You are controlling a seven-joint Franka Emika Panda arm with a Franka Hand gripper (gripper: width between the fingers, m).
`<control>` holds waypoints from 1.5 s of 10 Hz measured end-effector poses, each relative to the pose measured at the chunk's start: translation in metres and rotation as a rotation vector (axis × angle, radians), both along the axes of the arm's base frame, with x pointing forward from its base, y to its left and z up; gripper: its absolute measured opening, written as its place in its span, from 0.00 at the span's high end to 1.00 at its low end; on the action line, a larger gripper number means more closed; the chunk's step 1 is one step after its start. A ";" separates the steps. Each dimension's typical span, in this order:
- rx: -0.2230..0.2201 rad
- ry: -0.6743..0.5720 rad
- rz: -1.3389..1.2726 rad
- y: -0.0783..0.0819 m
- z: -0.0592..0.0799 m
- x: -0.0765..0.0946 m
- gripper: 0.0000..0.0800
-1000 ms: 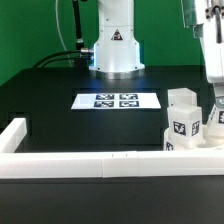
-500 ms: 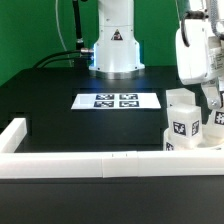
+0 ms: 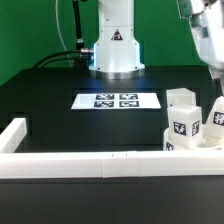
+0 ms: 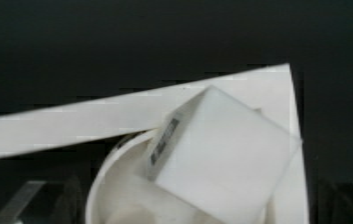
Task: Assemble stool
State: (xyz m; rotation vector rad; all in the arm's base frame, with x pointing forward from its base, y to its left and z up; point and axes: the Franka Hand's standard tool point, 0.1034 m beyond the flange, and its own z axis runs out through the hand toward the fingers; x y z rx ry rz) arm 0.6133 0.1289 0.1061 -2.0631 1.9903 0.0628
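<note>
Stool parts are sitting at the exterior view's right on the black bench [image 3: 50, 95], against the white border rail [image 3: 80, 164]: round seat [image 3: 195, 150] with tagged legs [image 3: 181, 118] standing on it. Marker board [image 3: 116, 100] is lying mid-bench. Arm hanging above; hand mostly out of frame, gripper open. Wrist view is showing a leg [image 4: 226, 150] close up.

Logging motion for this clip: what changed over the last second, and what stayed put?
The arm swung in over the stool parts half a second ago, then drew back up. The gripper opened and released the right-hand leg. The legs standing on the seat, the marker board and the border rail did not move. The wrist view shows a leg close below.
</note>
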 end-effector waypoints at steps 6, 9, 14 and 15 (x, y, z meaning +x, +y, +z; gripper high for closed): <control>-0.165 -0.082 0.694 0.000 0.001 0.004 0.19; -0.200 -0.135 1.102 0.006 -0.009 0.007 0.19; -0.292 -0.173 1.570 -0.003 -0.011 0.008 0.19; -0.317 -0.165 1.767 0.001 -0.017 0.005 0.19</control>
